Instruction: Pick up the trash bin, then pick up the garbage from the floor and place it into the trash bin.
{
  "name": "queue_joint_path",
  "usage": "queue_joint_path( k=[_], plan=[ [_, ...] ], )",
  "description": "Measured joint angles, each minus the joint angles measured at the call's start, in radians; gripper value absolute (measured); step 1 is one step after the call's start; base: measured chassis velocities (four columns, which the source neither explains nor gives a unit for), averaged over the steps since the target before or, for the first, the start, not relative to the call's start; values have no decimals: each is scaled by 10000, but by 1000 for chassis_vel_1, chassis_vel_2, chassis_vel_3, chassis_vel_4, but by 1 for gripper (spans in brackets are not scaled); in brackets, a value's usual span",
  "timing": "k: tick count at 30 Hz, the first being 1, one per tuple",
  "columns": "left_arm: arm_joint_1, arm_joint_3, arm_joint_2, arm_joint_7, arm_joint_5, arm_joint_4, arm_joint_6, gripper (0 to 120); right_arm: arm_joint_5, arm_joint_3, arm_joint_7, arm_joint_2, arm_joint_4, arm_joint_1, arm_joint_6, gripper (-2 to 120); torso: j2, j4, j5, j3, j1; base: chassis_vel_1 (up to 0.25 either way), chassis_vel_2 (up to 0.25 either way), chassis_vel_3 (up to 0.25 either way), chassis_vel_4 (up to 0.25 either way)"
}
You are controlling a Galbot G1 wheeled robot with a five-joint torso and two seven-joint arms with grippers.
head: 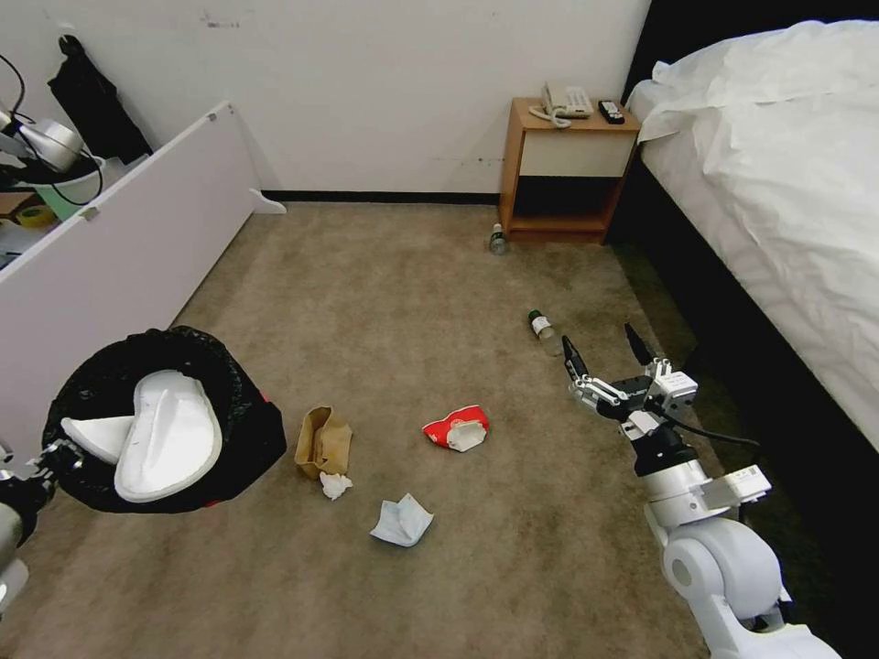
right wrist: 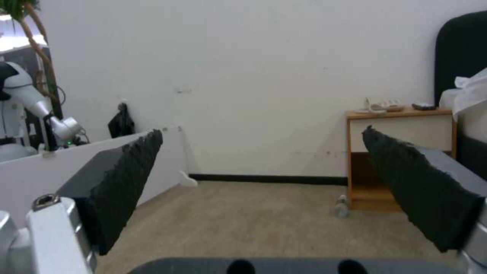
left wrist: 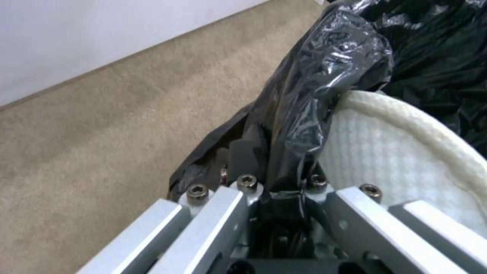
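Observation:
The trash bin [head: 233, 430], red with a black bag over its rim, hangs above the floor [head: 412, 302] at my left. My left gripper [head: 50, 455] is shut on its rim, and in the left wrist view that gripper [left wrist: 276, 179] pinches the black bag [left wrist: 325, 68]. Two white slippers [head: 169, 435] lie inside the bin. Garbage on the carpet: a brown paper bag [head: 322, 441], white crumpled paper [head: 335, 484], a pale tissue [head: 401, 520], a red-white wrapper [head: 456, 427] and a clear bottle [head: 545, 330]. My right gripper [head: 604, 346] hovers open just right of that bottle.
A second bottle [head: 497, 240] stands by the wooden nightstand [head: 563, 169], also seen ahead of my right gripper [right wrist: 261, 132] as a small bottle [right wrist: 342, 205]. The bed [head: 787, 183] borders the right side. A white panel [head: 128, 247] runs along the left.

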Motion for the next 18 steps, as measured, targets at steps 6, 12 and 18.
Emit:
queue_joint_path(
  k=[6,12,18],
  plan=[
    [35,56,-32,22,21,-72,0,1,36,-64,-47,-23,-4,5,11,100,0,0,1,-1,0,81,64,-76,-80],
    [88,117,-51,25,57,-133,0,1,50,-129,-76,-2,-60,11,38,100,0,3,-5,-2,0,189,175,-170,-171],
    [105,193,-70,29,69,-198,0,1,69,-166,-98,-10,-67,30,39,100,0,2,0,-2,0,117,121,-107,-101]
  ],
)
